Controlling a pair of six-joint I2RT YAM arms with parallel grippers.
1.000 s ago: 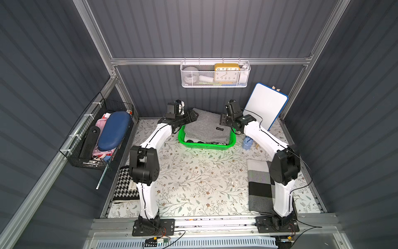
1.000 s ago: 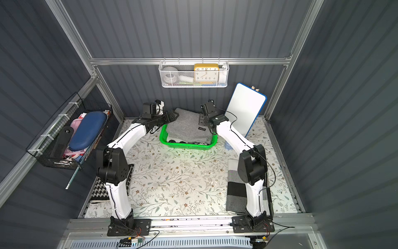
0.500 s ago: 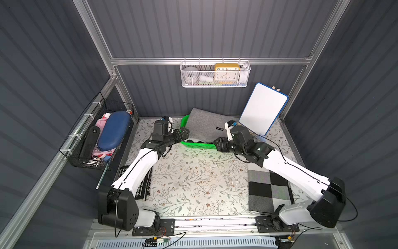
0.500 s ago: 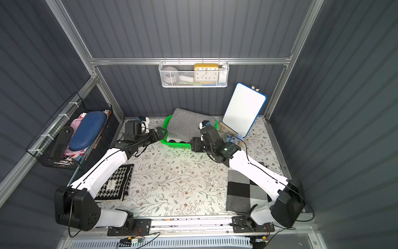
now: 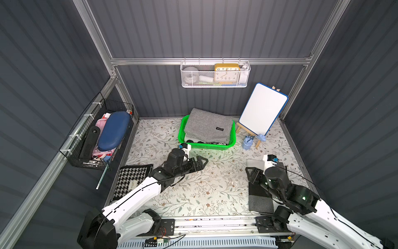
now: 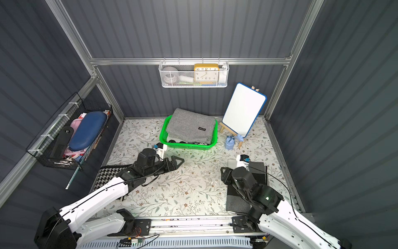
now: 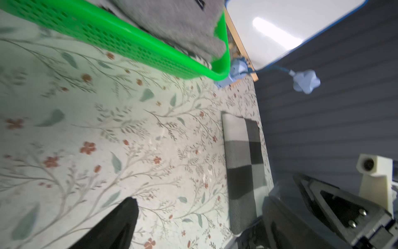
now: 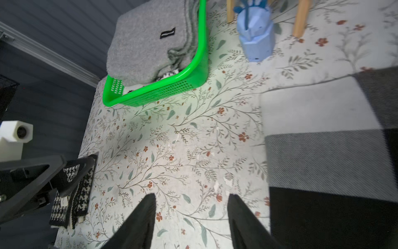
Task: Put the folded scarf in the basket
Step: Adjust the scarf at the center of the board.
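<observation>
Scarf (image 5: 206,126), grey and folded, sits in the green basket (image 5: 205,147) by the back wall. Its rear edge rides over the rear rim, so it is tilted. Basket long axis runs side to side and the scarf nearly fills it. Left wrist view catches only a blurred corner. Right wrist view shows the black label (image 8: 167,33), stacked fold edges and black-and-white fabric (image 8: 170,75) underneath. Left gripper (image 5: 200,162) is well above the table on a drawn-back, bent arm near the basket front, jaws apart, empty. Right gripper (image 8: 191,196) is beside the checked cloth (image 8: 323,155), fingers spread, holding nothing.
</observation>
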